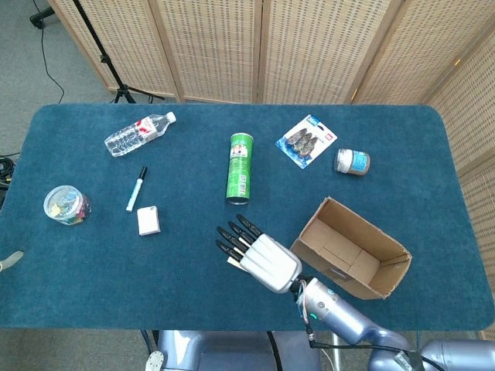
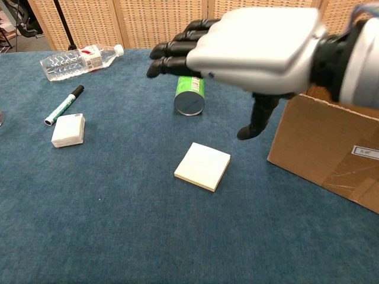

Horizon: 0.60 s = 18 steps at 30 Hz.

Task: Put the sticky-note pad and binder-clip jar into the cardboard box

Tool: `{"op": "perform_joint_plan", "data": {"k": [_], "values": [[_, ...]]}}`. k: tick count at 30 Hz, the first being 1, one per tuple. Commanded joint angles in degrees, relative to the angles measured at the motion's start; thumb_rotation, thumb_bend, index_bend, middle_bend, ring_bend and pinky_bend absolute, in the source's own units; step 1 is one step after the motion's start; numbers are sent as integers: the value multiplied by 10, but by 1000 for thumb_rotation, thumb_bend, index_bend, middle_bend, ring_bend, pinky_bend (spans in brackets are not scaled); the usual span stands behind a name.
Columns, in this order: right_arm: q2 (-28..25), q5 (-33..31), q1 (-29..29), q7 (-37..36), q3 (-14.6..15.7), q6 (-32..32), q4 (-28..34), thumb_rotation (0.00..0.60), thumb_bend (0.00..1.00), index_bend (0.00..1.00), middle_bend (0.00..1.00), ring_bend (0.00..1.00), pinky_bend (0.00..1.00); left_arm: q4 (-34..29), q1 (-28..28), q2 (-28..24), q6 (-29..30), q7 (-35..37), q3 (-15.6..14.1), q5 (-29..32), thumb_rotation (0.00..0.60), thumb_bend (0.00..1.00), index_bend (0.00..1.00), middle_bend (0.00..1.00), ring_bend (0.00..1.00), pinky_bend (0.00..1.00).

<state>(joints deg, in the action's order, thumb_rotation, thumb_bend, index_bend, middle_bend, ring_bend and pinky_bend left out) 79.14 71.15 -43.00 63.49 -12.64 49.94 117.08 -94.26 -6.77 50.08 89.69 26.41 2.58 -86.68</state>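
Note:
The pale square sticky-note pad lies flat on the blue table, left of the cardboard box. My right hand hovers above the pad with fingers stretched out and apart, thumb hanging down, holding nothing. In the head view this right hand covers nearly all of the pad. The box lies open-topped at the right front. The clear jar of colourful clips stands far off at the table's left side. Only a tip of my left hand shows at the left edge.
A green can lies on its side at mid-table. A water bottle, a marker and a small white packet sit to the left. A blister pack and a small jar lie behind the box.

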Motion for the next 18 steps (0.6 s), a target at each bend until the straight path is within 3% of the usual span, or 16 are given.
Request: {"op": "perform_joint_plan", "data": {"k": [1, 7, 18], "values": [[96, -159, -83, 150, 15, 28, -30, 600, 0, 3, 0, 0, 0, 3, 2, -1, 1, 5, 0, -4, 600, 0, 0, 0, 0, 0], [125, -271, -147, 223, 29, 76, -41, 600, 0, 3, 0, 0, 0, 8, 2, -3, -5, 16, 1, -9, 600, 0, 0, 0, 0, 0], [120, -271, -207, 186, 67, 40, -128, 600, 0, 3, 0, 0, 0, 9, -4, -3, -23, 13, 3, -15, 600, 0, 0, 0, 0, 0]]}}
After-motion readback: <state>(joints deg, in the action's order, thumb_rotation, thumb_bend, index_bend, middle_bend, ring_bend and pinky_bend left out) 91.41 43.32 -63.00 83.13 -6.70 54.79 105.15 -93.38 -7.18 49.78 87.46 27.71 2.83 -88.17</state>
